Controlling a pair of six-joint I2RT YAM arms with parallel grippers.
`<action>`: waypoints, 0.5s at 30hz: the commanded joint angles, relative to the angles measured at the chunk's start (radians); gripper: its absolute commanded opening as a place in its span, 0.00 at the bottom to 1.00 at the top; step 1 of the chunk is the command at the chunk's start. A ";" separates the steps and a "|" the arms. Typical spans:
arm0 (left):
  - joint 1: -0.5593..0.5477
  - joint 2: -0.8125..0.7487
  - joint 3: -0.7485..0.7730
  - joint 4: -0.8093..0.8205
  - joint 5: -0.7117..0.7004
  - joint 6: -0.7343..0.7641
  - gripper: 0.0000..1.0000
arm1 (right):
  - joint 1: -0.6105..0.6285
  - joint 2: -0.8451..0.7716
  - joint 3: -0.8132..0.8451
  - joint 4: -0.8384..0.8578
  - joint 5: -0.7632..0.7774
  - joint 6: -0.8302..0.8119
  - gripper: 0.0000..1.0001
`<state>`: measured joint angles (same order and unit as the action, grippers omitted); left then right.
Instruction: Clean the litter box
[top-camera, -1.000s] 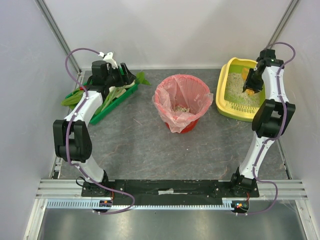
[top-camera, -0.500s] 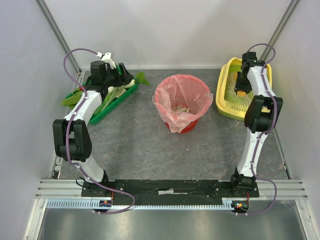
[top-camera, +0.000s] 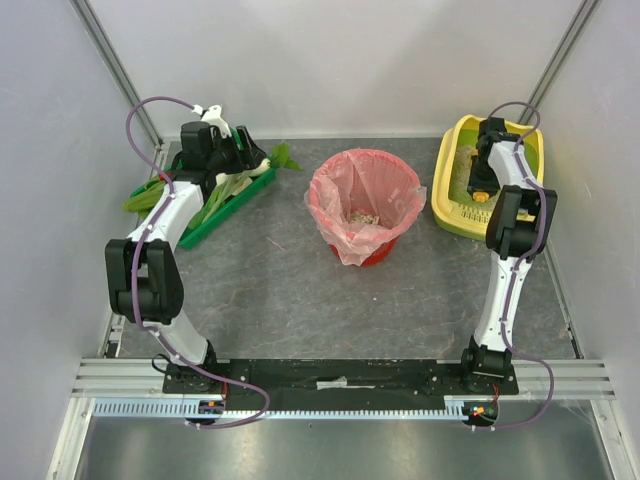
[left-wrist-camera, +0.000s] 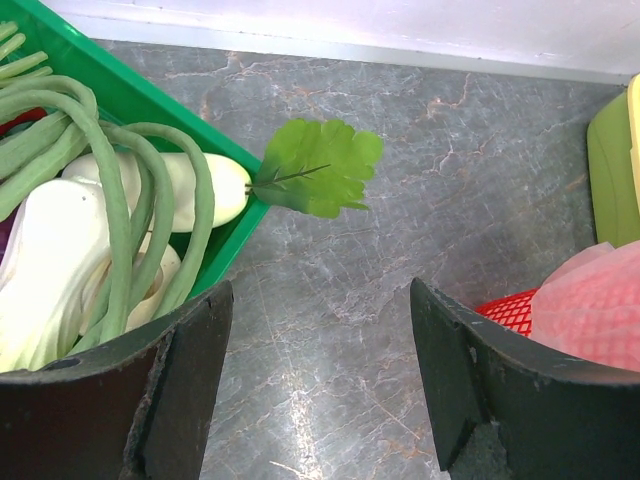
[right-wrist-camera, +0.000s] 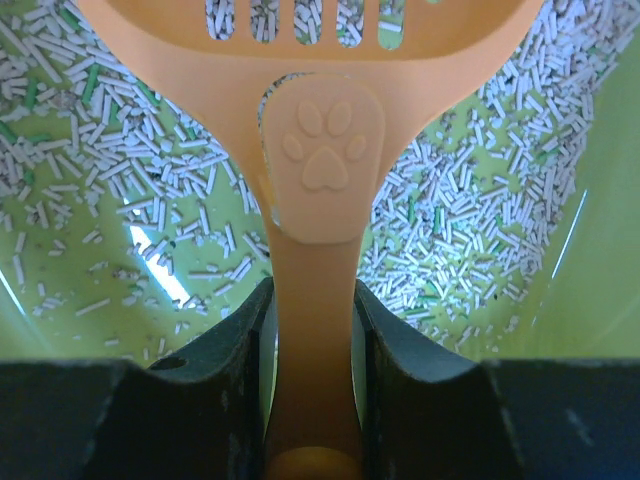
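The litter box (top-camera: 452, 214) is a yellow tray at the back right, lime-green inside (right-wrist-camera: 590, 270), with pale litter pellets (right-wrist-camera: 470, 230) scattered over its floor. My right gripper (right-wrist-camera: 312, 300) is shut on the handle of an orange slotted scoop (right-wrist-camera: 316, 150) with a paw print, held just above the litter. From above, the right gripper (top-camera: 483, 183) hangs over the near half of the box, the scoop's (top-camera: 483, 197) orange showing below it. My left gripper (left-wrist-camera: 320, 300) stands open and holds nothing, over the table beside the green tray.
A red basket lined with a pink bag (top-camera: 363, 205) stands mid-table with some litter inside. A green tray of vegetables (top-camera: 215, 215) lies at the back left, a loose green leaf (left-wrist-camera: 315, 170) beside it. Enclosure walls stand close behind and to the right of the litter box.
The right arm has lowered the scoop to just above the litter. The left arm has not moved.
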<state>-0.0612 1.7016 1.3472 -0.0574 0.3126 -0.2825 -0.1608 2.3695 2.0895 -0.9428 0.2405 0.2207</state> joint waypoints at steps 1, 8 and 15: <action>0.004 -0.048 0.041 0.011 -0.026 0.042 0.78 | -0.005 0.026 0.050 0.067 0.002 -0.049 0.03; 0.004 -0.053 0.038 0.022 -0.038 0.025 0.78 | -0.026 0.022 0.011 0.058 0.022 -0.061 0.15; 0.004 -0.048 0.049 0.025 -0.032 0.022 0.78 | -0.028 0.027 0.015 0.067 -0.019 -0.043 0.45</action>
<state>-0.0612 1.6947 1.3476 -0.0578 0.2893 -0.2825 -0.1844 2.3917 2.0930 -0.9131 0.2417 0.1677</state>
